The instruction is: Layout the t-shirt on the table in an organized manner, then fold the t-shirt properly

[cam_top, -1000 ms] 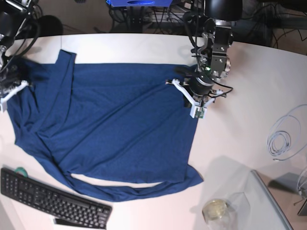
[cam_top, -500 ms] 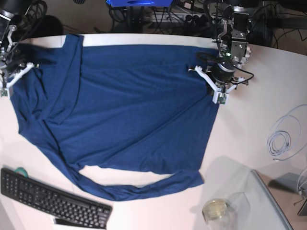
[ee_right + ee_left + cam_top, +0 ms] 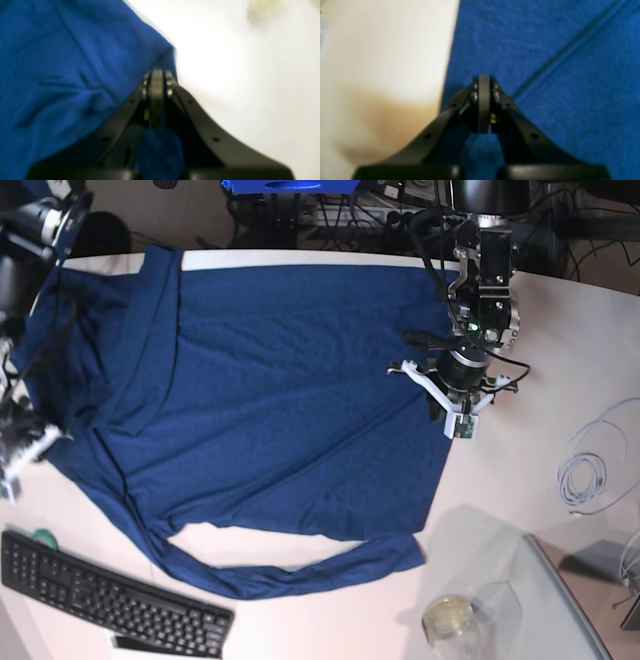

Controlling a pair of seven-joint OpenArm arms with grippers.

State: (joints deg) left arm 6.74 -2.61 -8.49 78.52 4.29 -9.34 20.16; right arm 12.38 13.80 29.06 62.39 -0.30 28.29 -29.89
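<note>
Looking down from the base view, I see the dark navy blue long-sleeved knit t-shirt [image 3: 270,410] spread across most of the large white bench [image 3: 560,380], its far edge near the back rim and one long sleeve trailing along the near side.

Left claw [image 3: 452,402]: it sits at the shirt's side edge, on the right of the base view. In the left wrist view the jaws are pressed together with blue fabric bunched just behind the tips, so I read it as clamped on the t-shirt [image 3: 545,50]; bare bench [image 3: 382,50] shows just beside the cloth edge.

Right claw [image 3: 157,82]: in the right wrist view the jaws are closed with a tuft of blue cloth [image 3: 62,75] caught between them, at a corner of the fabric beside the bare bench [image 3: 250,87]. In the base view this claw is at the shirt's opposite edge, largely blurred.

Other items on the bench:
- black computer keyboard [image 3: 110,590], near the trailing sleeve;
- coiled white cable [image 3: 590,465], well apart from the shirt;
- clear round container [image 3: 450,617] by the grey translucent tray [image 3: 570,600].
</note>
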